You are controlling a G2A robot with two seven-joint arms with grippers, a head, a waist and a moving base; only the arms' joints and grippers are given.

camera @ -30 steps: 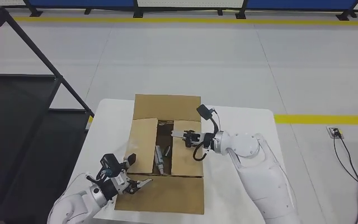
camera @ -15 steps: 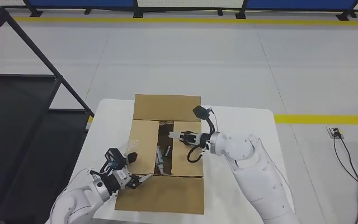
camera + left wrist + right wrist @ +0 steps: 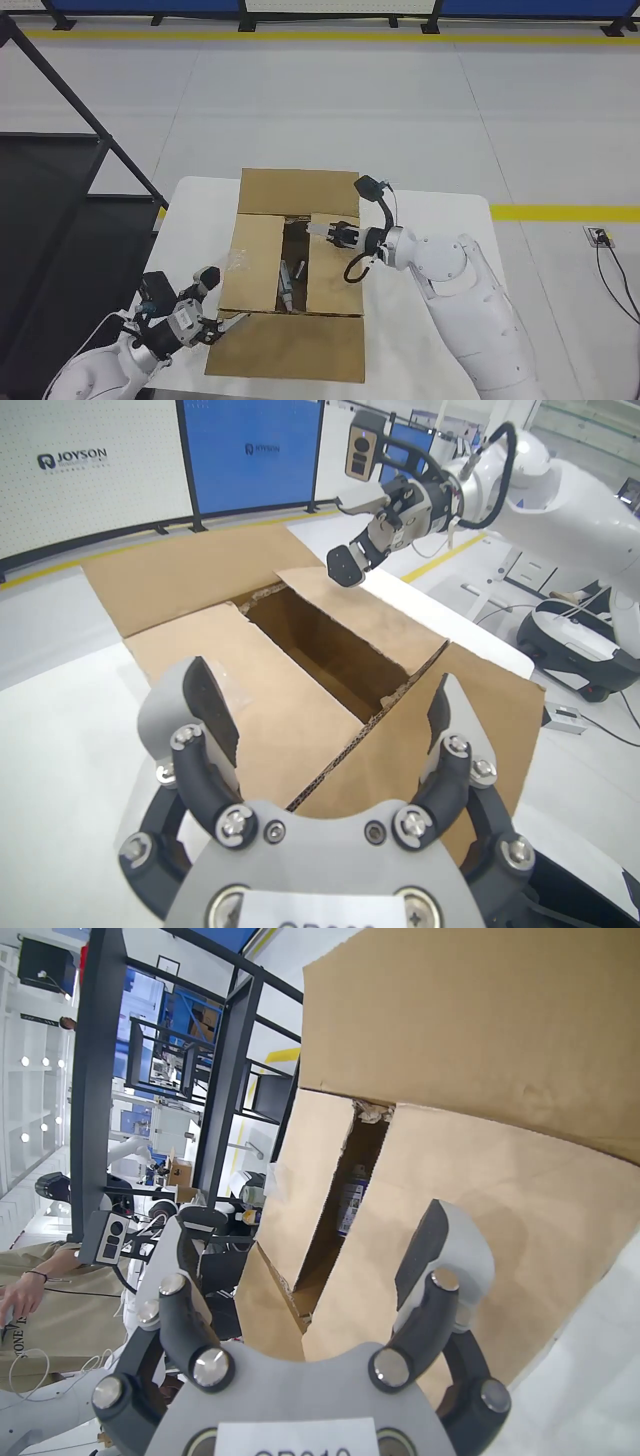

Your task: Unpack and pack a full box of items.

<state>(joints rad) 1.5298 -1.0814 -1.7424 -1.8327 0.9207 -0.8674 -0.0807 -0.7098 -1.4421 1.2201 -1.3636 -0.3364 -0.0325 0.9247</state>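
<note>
At desk's [image 3: 200, 205] near left edge, left pincer [image 3: 322, 680] has pulled back from box [image 3: 255, 260] corner, open, empty. Right pincer [image 3: 325, 232], open, barely shifted over right flap [image 3: 333, 275]. Items [image 3: 287, 280] remain inside; unpacking not begun.

The left end effector [image 3: 322, 682] hangs just off the near corner of the cardboard box [image 3: 200, 570], its two dark-padded fingers spread wide. The box sits on the white bench [image 3: 55, 700], its two inner flaps lying nearly flat with a dark gap between them and its outer flaps folded back. Over the far inner flap the right end effector [image 3: 352, 537] hovers with fingers apart, one black pad right at the cardboard's edge, touching or not I can't tell.
</note>
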